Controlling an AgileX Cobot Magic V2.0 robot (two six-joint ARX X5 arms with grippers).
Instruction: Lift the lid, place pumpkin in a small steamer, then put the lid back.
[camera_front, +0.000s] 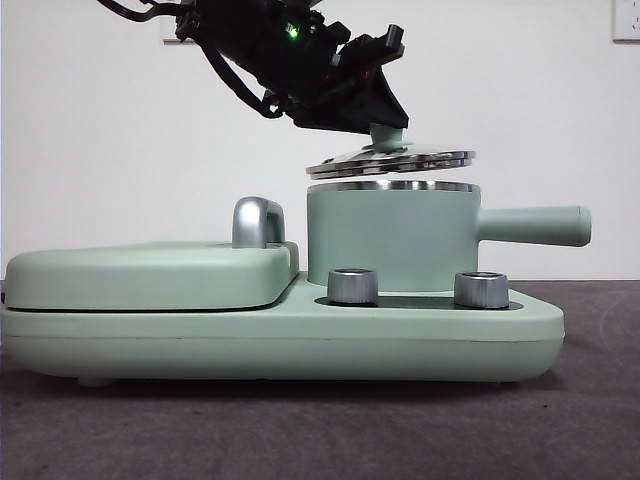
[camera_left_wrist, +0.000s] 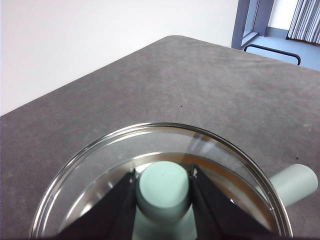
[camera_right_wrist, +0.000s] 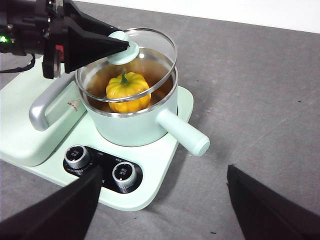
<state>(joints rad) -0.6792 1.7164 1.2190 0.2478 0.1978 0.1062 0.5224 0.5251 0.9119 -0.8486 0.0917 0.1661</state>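
Pumpkin sits inside the steamer, well down below the rim, so what remains is to put the lid back; the left gripper has its jaws clamped on the mint knob, one jaw pressed to each side of it, and the lid hangs directly under that grip, just above the steel rim and not yet touching it; in the front view the lid tilts a little, its handle-side edge riding higher than the other; the steamer's handle juts out beyond the lid's edge, away from the left arm; the right gripper waits well back on the near side of the base, jaws apart and holding nothing, with the two dials just ahead of it. To seat the lid well, I judge the left gripper should level it first, then lower straight down, keeping the knob centred over the pot so the steel edge meets the rim all round at once; a tilted descent risks one edge catching and the lid skidding sideways; the jaws should part only once the lid rests flat, then rise clear of the knob; the pumpkin's stem looks low enough not to foul the glass.
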